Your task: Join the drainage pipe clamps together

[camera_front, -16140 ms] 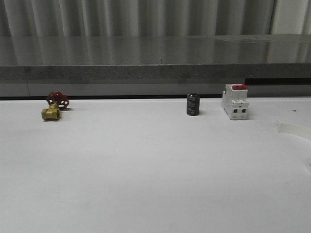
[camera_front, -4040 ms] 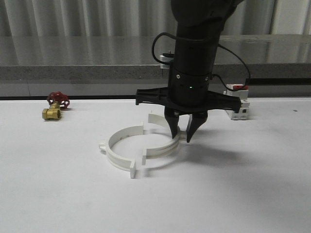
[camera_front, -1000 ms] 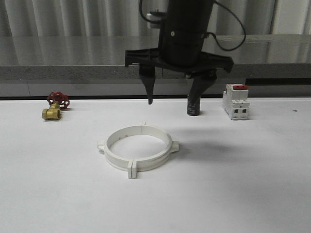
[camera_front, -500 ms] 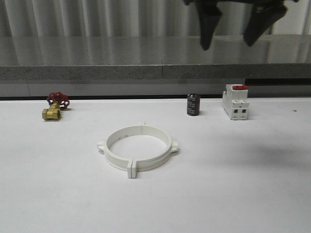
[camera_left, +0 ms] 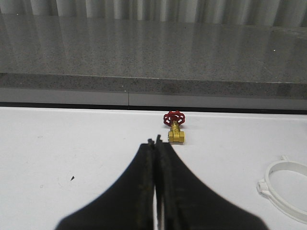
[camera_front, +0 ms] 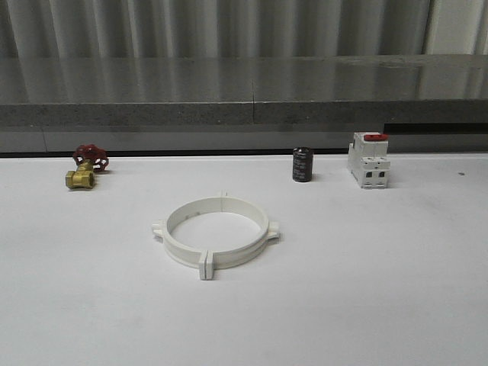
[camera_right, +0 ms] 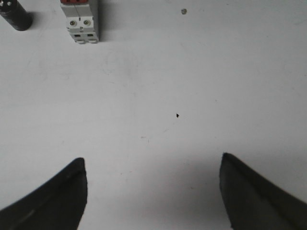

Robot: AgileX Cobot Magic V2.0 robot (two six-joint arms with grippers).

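Plainly, the left tool (camera_left: 155,191) is clenched, its two black fingers (camera_left: 144,191) pressed together with only a hairline seam between them, and nothing is gripped or touched. The right tool (camera_right: 153,191) is spread wide, its fingers (camera_right: 53,196) far apart above bare tabletop (camera_right: 192,86), with nothing between them.

The clamps (camera_front: 215,236) are seen joined into one closed white ring, lying flat near the middle of the tabletop (camera_front: 366,290), with small tabs projecting at the seams. In the left wrist view the ring (camera_left: 288,189) is cut off by the picture's edge. Along the far edge stand a valve (camera_front: 86,167) with a red handle toward the left, a black cylinder (camera_front: 302,165) and a white switch (camera_front: 369,160) toward the right. The cylinder (camera_right: 14,14) and switch (camera_right: 80,19) are partly cropped in the right wrist view.
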